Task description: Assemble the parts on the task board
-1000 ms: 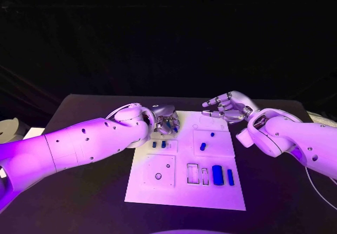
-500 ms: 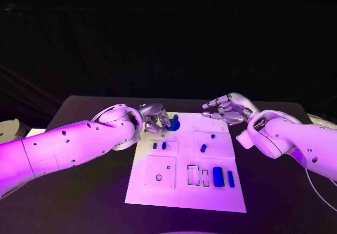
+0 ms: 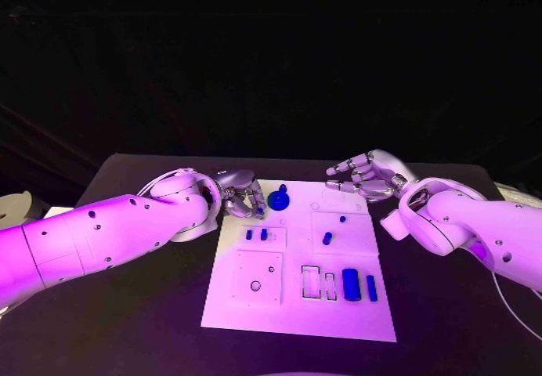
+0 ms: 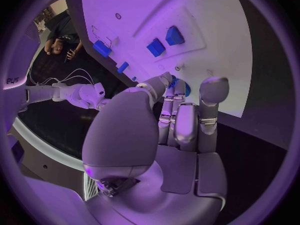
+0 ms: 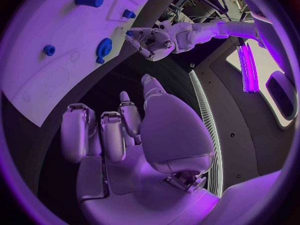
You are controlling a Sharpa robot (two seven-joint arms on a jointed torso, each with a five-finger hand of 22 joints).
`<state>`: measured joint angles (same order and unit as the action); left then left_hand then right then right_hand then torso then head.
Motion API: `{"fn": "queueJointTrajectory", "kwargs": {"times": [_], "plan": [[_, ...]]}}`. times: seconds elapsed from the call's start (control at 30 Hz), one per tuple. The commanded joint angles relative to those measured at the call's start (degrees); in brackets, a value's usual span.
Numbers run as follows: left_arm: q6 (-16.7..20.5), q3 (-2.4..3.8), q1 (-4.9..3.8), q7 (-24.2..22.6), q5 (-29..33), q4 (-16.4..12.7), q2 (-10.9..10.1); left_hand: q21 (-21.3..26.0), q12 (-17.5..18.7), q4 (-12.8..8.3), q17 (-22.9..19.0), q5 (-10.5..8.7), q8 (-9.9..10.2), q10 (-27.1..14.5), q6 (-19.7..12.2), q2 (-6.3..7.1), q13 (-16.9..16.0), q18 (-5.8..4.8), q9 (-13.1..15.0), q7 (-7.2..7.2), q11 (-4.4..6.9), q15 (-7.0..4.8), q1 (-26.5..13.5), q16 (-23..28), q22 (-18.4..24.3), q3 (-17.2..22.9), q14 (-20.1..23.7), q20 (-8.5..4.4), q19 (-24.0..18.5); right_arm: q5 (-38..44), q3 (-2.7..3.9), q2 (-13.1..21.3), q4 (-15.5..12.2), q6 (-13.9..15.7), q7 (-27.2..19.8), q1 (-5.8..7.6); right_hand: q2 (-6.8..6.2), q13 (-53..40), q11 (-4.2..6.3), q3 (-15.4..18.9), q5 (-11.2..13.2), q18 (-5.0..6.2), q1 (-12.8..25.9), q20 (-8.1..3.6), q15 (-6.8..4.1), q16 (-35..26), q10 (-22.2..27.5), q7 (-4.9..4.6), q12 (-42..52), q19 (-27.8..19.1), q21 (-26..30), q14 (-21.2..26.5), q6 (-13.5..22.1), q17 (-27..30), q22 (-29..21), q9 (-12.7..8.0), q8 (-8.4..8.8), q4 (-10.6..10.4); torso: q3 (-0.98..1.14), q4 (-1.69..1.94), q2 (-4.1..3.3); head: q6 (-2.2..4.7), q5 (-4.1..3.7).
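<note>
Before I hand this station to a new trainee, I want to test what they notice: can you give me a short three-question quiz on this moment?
1. True or false: the right hand holds a blue part.
2. Which hand is at the blue gear near the far end of the task board? A) left hand B) right hand C) both
3. Fill in: the right hand hovers beyond the board's far ____ corner.

Key: 1 false, its fingers are apart and hold nothing. 2 A. 3 right.

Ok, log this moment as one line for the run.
left hand: at gear | right hand: open, off board | gear: on board, far end
</note>
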<state>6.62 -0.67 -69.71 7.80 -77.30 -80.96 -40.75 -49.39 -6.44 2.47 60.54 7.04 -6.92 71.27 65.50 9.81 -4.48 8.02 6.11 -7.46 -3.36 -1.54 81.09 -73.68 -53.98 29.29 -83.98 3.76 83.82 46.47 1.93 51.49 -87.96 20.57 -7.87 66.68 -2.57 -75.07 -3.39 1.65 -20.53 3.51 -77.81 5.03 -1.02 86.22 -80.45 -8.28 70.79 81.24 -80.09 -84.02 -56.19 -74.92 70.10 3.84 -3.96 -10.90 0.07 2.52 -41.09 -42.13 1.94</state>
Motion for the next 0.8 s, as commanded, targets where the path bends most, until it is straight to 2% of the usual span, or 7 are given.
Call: {"fn": "queueJointTrajectory", "kwargs": {"times": [0.03,0.2,0.23,0.37,0.5,0.8], "plan": [[-2.61,0.02,0.00,0.44,0.39,0.58,0.42,-0.08,0.36,0.04,-0.06,-0.05,0.23,0.43,0.20,-0.15,-0.04,-0.39,-0.08,-0.16,-0.09,-0.14,-0.59,-0.04,-0.06,-0.26,-1.34,-0.21,1.39,0.34,0.00,-0.01,-0.14,-0.22,-0.45,-0.05,0.67,-0.10,0.32,0.02,-0.24,0.59,-0.01,-0.28,-0.21,-0.23,-0.17,0.09,-0.19,-0.29,0.21,-4.59,-0.38,-8.93,-0.04,0.09,-0.02,-0.03,0.03,-0.04,-0.01,-0.04,0.20],[-2.70,0.00,0.07,0.59,0.36,1.17,0.66,-0.49,0.38,0.01,-0.04,-0.03,0.24,0.48,0.22,-0.19,-0.05,-0.46,-0.08,-0.14,-0.07,-0.15,-0.58,-0.07,-0.43,-0.24,-1.35,-0.21,1.44,0.46,0.00,0.06,-0.11,-0.19,-0.49,-0.06,0.70,-0.08,0.32,0.00,-0.25,0.60,-0.06,-0.29,-0.21,-0.23,-0.16,0.09,-0.21,-0.29,0.21,-4.59,-0.40,-8.92,-0.04,0.09,-0.03,-0.01,0.03,-0.13,-0.01,-0.16,0.35],[-2.80,0.00,0.08,0.63,0.35,1.31,0.68,-0.56,0.39,0.01,-0.04,-0.02,0.24,0.49,0.23,-0.21,-0.06,-0.47,-0.08,-0.13,-0.06,-0.16,-0.58,-0.07,-0.49,-0.23,-1.35,-0.21,1.45,0.47,0.00,0.08,-0.12,-0.19,-0.52,-0.06,0.70,-0.08,0.32,0.00,-0.25,0.60,-0.06,-0.29,-0.21,-0.23,-0.16,0.09,-0.21,-0.29,0.21,-4.59,-0.40,-8.92,-0.04,0.09,-0.03,-0.01,-0.01,-0.07,-0.01,-0.16,0.24],[-3.07,-0.01,0.10,0.67,0.35,1.56,0.77,-0.62,0.40,-0.01,-0.06,-0.01,0.25,0.53,0.26,-0.24,-0.06,-0.48,-0.08,-0.12,-0.04,-0.17,-0.57,-0.08,-0.54,-0.22,-1.34,-0.22,1.46,0.49,0.00,0.20,-0.25,-0.11,-0.60,-0.06,0.73,-0.06,0.32,-0.02,-0.25,0.60,-0.08,-0.29,-0.21,-0.25,-0.15,0.09,-0.23,-0.29,0.22,-4.58,-0.40,-8.90,-0.05,0.09,-0.03,0.00,0.06,0.07,-0.02,-0.28,0.32],[-3.09,-0.03,0.15,0.65,0.34,1.80,0.99,-0.64,0.40,-0.04,-0.09,-0.01,0.25,0.57,0.29,-0.25,-0.07,-0.48,-0.08,-0.10,-0.02,-0.18,-0.56,-0.07,-0.56,-0.22,-1.34,-0.22,1.47,0.50,0.00,0.28,-0.32,-0.07,-0.58,-0.07,0.73,-0.06,0.32,-0.02,-0.25,0.60,-0.08,-0.29,-0.21,-0.25,-0.15,0.09,-0.23,-0.29,0.22,-4.58,-0.40,-8.90,-0.05,0.09,-0.03,0.00,-0.03,0.01,-0.01,-0.33,0.31],[-2.95,-0.05,0.24,1.12,0.31,1.98,1.55,-0.59,0.41,-0.11,-0.22,-0.01,0.23,0.75,0.43,-0.27,-0.12,-0.46,-0.07,-0.05,0.03,-0.21,-0.57,-0.04,-0.54,-0.23,-1.32,-0.24,1.47,0.53,0.00,0.28,-0.33,-0.10,-0.50,-0.07,0.75,-0.03,0.33,-0.03,-0.25,0.60,-0.12,-0.29,-0.21,-0.27,-0.12,0.09,-0.27,-0.29,0.22,-4.58,-0.40,-8.88,-0.05,0.09,-0.03,0.02,-0.03,-0.08,-0.01,-0.45,0.28]]}}
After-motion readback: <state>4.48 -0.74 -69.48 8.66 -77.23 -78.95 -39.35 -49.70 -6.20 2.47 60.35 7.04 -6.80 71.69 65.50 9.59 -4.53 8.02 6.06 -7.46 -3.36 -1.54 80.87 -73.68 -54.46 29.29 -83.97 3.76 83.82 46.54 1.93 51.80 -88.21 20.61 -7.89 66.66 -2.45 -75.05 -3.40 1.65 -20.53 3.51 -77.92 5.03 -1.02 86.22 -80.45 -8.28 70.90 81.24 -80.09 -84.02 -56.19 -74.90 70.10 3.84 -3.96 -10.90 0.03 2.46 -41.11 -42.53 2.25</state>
